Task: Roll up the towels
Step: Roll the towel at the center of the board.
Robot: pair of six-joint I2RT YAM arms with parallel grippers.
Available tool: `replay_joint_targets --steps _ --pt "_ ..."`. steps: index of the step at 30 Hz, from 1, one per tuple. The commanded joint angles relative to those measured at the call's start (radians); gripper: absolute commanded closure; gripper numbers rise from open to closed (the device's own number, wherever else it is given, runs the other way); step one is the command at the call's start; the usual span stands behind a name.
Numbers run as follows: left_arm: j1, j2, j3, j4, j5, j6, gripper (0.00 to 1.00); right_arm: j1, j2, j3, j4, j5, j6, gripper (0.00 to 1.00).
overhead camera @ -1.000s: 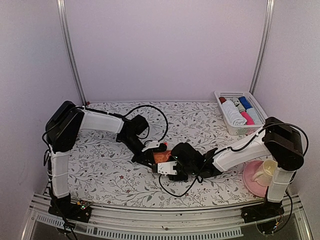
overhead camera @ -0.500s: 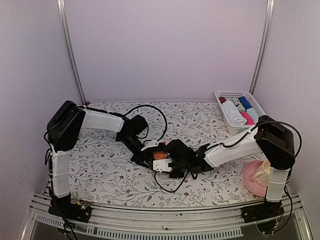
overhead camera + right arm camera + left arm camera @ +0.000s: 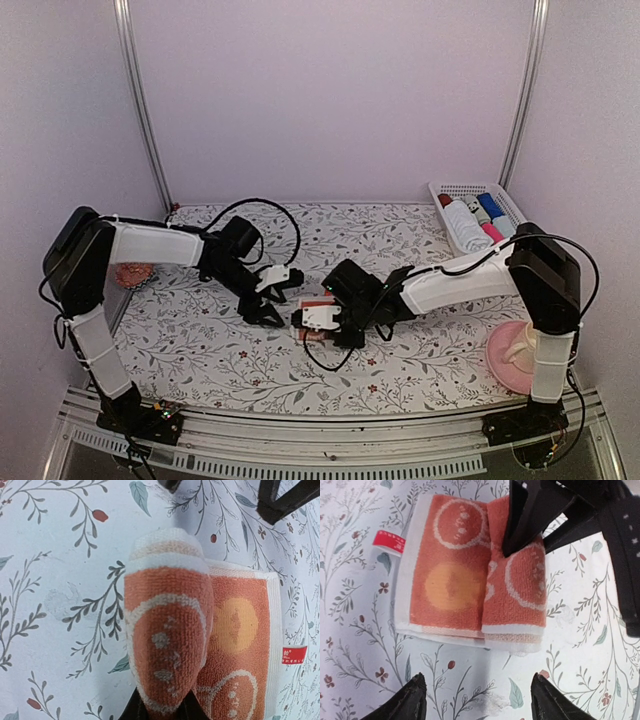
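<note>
The orange-red towel [image 3: 452, 587] lies near the middle of the floral counter [image 3: 200, 350], half rolled. The roll [image 3: 167, 625] rests against the flat remainder, and a red tag [image 3: 390, 542] sticks out at the flat part's far edge. The right fingers [image 3: 134, 711] are nearly closed, pinching the roll near its middle from both sides. The right arm [image 3: 460, 280] stretches low across from the right, wrist tipped down. The left fingers [image 3: 412, 702] stand wide apart, holding nothing, just short of the towel's edge. The left arm [image 3: 160, 245] reaches in from the left, elbow bent.
</note>
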Motion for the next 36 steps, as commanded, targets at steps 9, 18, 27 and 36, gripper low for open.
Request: replay_joint_targets --steps 9,18,27,36 --pt "-0.006 -0.311 -0.441 0.613 -0.121 0.090 0.34 -0.047 0.125 0.238 -0.392 -0.387 0.149 0.84" --pt "-0.019 -0.496 -0.703 0.815 -0.096 0.221 0.38 -0.080 0.230 0.379 -0.498 -0.484 0.255 0.84" --pt "-0.155 -0.549 -0.827 0.957 -0.226 0.290 0.41 -0.131 0.294 0.460 -0.534 -0.615 0.293 0.82" --pt "-0.321 -0.393 -0.785 1.104 -0.461 0.300 0.42 -0.147 0.344 0.502 -0.537 -0.701 0.315 0.82"
